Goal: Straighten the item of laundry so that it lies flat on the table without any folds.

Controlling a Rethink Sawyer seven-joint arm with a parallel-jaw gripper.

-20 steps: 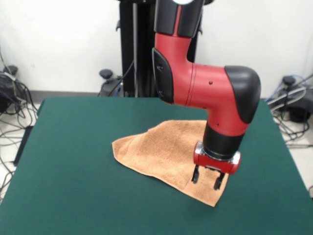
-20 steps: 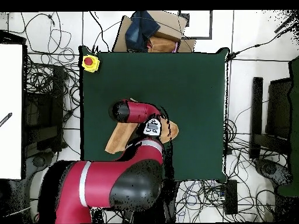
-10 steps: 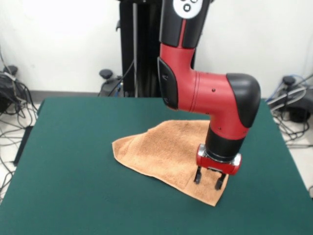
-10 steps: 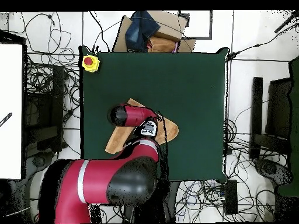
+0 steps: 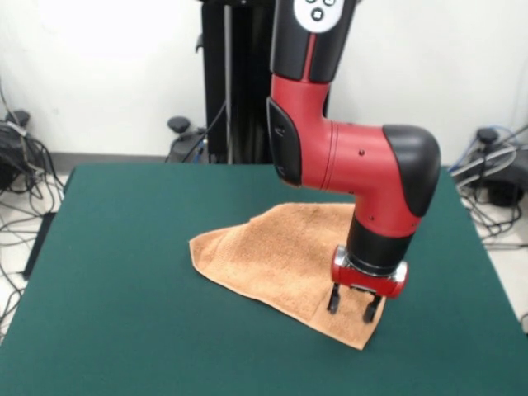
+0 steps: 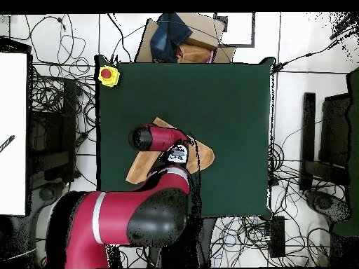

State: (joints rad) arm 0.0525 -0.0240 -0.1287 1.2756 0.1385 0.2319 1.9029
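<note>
The peach-orange towel [image 5: 276, 256] lies folded into a rough triangle on the dark green table [image 5: 124, 272], right of the middle in the front view. Its near corner points toward the front edge. My gripper [image 5: 351, 311] points straight down over that near right corner, fingers apart, tips just above or touching the cloth. In the overhead view the arm covers most of the towel [image 6: 202, 155]; only its edges show on the table [image 6: 231, 105], and the gripper is hidden under the arm.
A yellow box with a red button [image 6: 108, 75] sits at one table corner in the overhead view. Cables and stands lie on the floor around the table. A cardboard box with dark cloth [image 6: 179, 38] stands beyond the far edge.
The arm has shifted slightly and the gripper has come down a little toward the towel's near corner. The towel has not moved.
</note>
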